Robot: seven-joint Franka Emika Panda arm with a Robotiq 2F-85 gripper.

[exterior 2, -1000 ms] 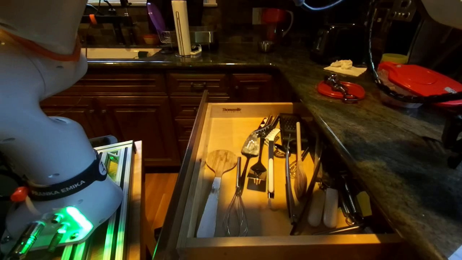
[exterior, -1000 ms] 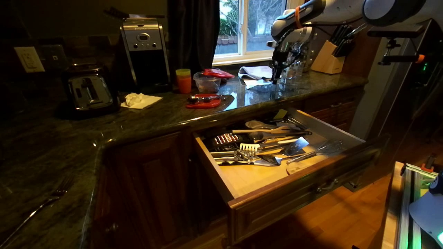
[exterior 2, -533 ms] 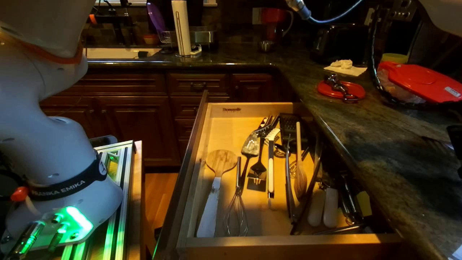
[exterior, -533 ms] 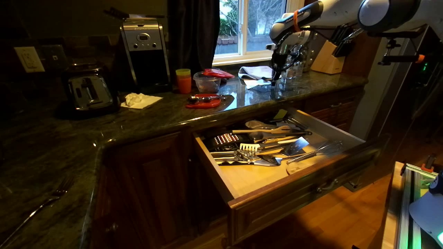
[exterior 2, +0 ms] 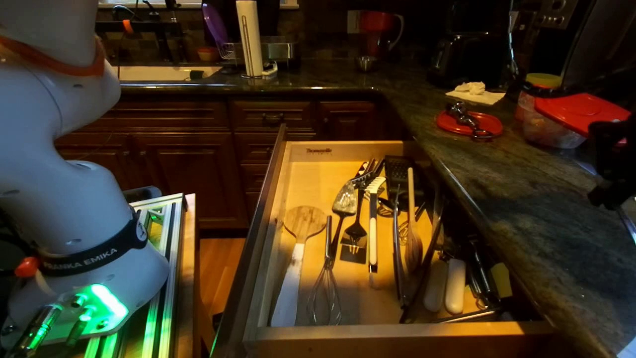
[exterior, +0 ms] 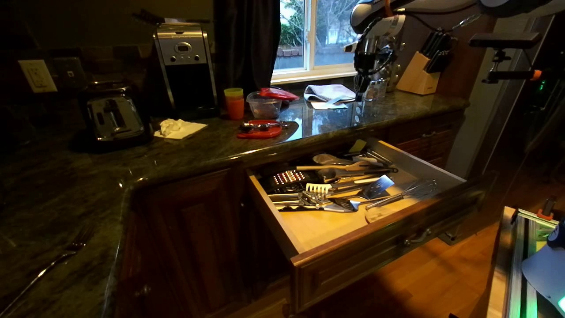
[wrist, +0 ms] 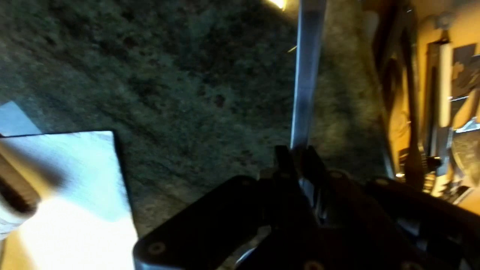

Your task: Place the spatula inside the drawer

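Note:
My gripper is shut on a narrow bluish-grey metal strip, the handle of the spatula, which runs up from the fingertips in the wrist view. The spatula's head cannot be made out there. At the right edge of an exterior view, a thin length of the spatula shows below the dark gripper, over the counter. The drawer stands pulled out, with a bare pale-wood floor along its front and many utensils inside. Seen from the wrist, the drawer lies to the right.
The dark stone counter overhangs the drawer's back. On it are a red dish, a clear container, a folded towel and a knife block. Inside the drawer lie a whisk and a wooden paddle.
The gripper has lifted slightly off the counter and shifted toward the knife block in an exterior view, the spatula with it. More of the gripper shows at another view's right edge. The drawer is unmoved.

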